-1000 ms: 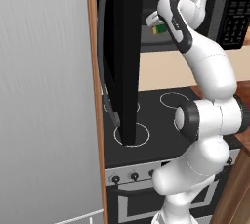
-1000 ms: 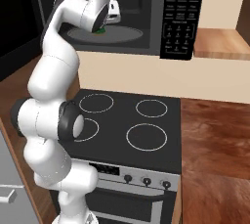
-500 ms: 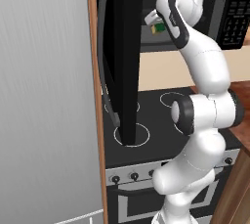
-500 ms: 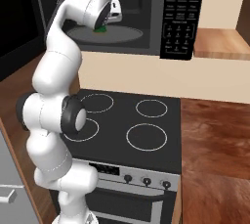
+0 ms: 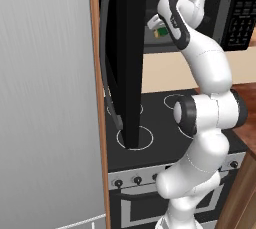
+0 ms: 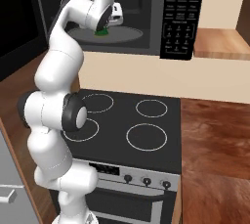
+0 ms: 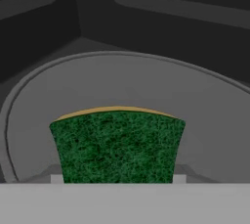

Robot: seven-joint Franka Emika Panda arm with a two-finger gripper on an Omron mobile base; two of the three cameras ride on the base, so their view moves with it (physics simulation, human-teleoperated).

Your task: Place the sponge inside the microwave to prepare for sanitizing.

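You have the claw [image 6: 103, 28] reaching into the open microwave [image 6: 146, 47], pinching the sponge [image 7: 117, 145] between its two tips. In the hand view the sponge's dark green face fills the lower middle, with a thin yellow edge along its top, and the finger tips sit tight against its left and right sides. The grey round turntable [image 7: 205, 110] lies just beyond it, its raised rim curving across the view. From the right base view the sponge [image 6: 101, 32] shows as a small green patch under the hand, low over the turntable [image 6: 129, 33], toward its left half. You cannot tell whether it touches the plate or hangs just above it.

The microwave door [image 5: 129, 58] stands swung wide open, edge-on in the left base view, with its long grey bar handle [image 5: 107, 73] running down the near side. The keypad panel [image 6: 178, 15] sits on the right of the cavity; its white markings are too small to read. No brand or label can be made out anywhere.

Below the microwave sits the black stove [image 6: 132, 130] with four white rings, and a row of knobs [image 6: 146, 181] along its front. The microwave holds the sponge and the turntable. A tall grey panel [image 5: 47, 98] fills the left side of the left base view.
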